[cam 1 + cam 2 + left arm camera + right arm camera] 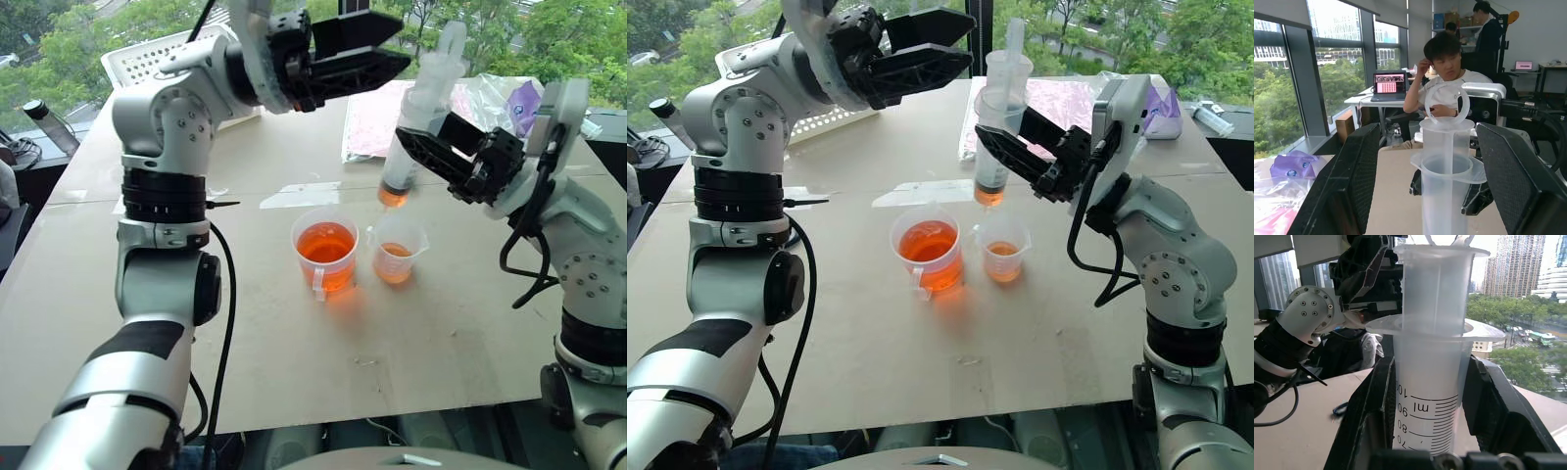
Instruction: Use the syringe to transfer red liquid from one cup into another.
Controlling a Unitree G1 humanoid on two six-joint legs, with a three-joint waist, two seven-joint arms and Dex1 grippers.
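We hold the syringe [994, 127] upright, pinched in our right gripper [1004, 147], tip above the small cup [1003, 250] mid-table, beside the large cup [929, 253]. Left gripper [931, 44] spread, empty, level with the plunger.

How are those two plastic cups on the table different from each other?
The wider cup is larger and holds more red liquid than the smaller cup. The wider cup has a whitish handle tab on its side; the smaller cup has a pouring spout at its rim. Both are clear, upright, side by side.
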